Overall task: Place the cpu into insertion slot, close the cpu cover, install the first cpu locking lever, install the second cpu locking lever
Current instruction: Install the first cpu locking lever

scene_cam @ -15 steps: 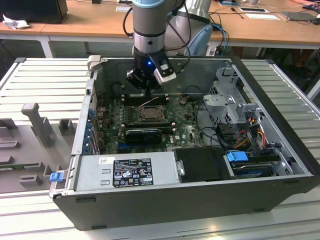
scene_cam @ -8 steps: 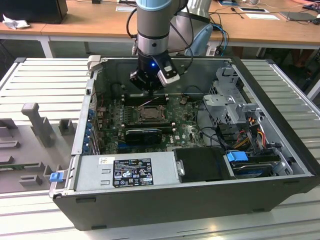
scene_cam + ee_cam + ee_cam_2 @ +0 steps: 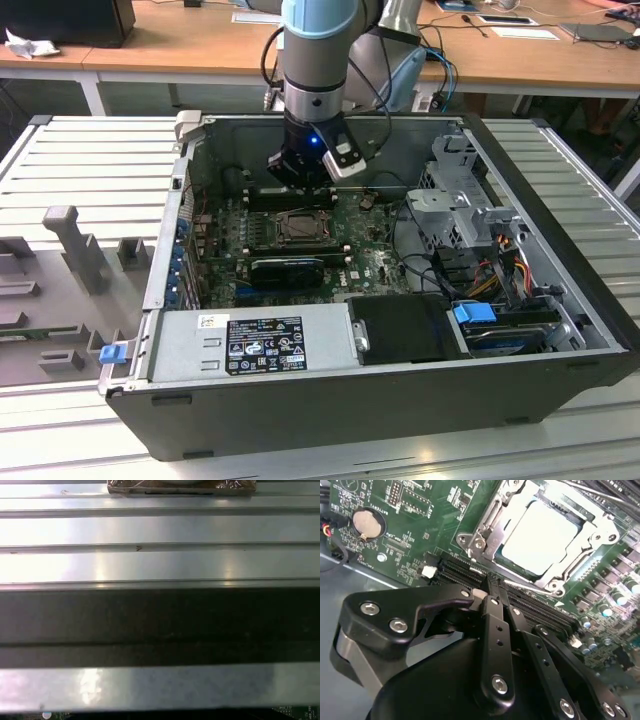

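- Your fingers (image 3: 496, 592) look pinched closed, empty, just beside the cpu cover (image 3: 487, 517) edge.
- cpu (image 3: 542, 537) seated in the insertion slot (image 3: 592, 517).
- Ribbed bench (image 3: 80, 160) carries the case (image 3: 330, 400).

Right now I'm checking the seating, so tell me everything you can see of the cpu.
The cpu is a flat square chip with a pale, shiny metal top, lying face up and level in the slot. The silver cover frames it, its window leaving the top bare. Green board surrounds the slot. The gripper, jaws shut and empty, hangs beside the slot, clear of the chip.
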Available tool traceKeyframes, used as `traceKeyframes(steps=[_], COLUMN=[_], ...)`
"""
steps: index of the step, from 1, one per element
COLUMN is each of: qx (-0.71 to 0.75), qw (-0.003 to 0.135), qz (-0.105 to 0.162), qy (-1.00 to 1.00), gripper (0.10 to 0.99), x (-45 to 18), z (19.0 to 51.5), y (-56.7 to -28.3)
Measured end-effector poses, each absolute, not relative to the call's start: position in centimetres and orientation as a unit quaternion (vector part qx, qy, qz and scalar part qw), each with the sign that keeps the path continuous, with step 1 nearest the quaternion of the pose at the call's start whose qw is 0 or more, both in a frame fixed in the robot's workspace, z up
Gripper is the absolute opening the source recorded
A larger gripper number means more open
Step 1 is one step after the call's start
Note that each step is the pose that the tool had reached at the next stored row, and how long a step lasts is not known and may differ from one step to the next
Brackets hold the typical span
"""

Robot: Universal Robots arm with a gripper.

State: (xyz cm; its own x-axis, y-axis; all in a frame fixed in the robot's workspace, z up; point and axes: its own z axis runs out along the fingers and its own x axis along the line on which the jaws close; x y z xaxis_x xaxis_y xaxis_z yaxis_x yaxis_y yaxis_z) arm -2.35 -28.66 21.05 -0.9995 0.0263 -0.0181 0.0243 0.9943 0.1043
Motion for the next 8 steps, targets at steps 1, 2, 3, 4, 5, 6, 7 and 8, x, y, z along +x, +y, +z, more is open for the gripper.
traceKeyframes(steps=[1, 2, 3, 4, 5, 6, 7, 8], qx=[0.013, 0.013, 0.013, 0.013, 0.013, 0.013, 0.013, 0.012], qw=[0.01, 0.01, 0.01, 0.01, 0.01, 0.01, 0.01, 0.01], qz=[0.052, 0.05, 0.046, 0.044, 0.042, 0.039, 0.037, 0.036], qy=[0.999, 0.999, 0.999, 0.999, 0.999, 0.999, 0.999, 0.999], gripper=[0.106, 0.106, 0.106, 0.106, 0.106, 0.106, 0.106, 0.106], x=[-2.33, -2.28, -2.21, -2.17, -2.13, -2.09, -2.09, -2.08], z=[20.85, 20.71, 20.64, 20.6, 20.55, 20.48, 20.44, 20.41], y=[-28.66, -28.64, -28.64, -28.63, -28.63, -28.63, -28.63, -28.63])
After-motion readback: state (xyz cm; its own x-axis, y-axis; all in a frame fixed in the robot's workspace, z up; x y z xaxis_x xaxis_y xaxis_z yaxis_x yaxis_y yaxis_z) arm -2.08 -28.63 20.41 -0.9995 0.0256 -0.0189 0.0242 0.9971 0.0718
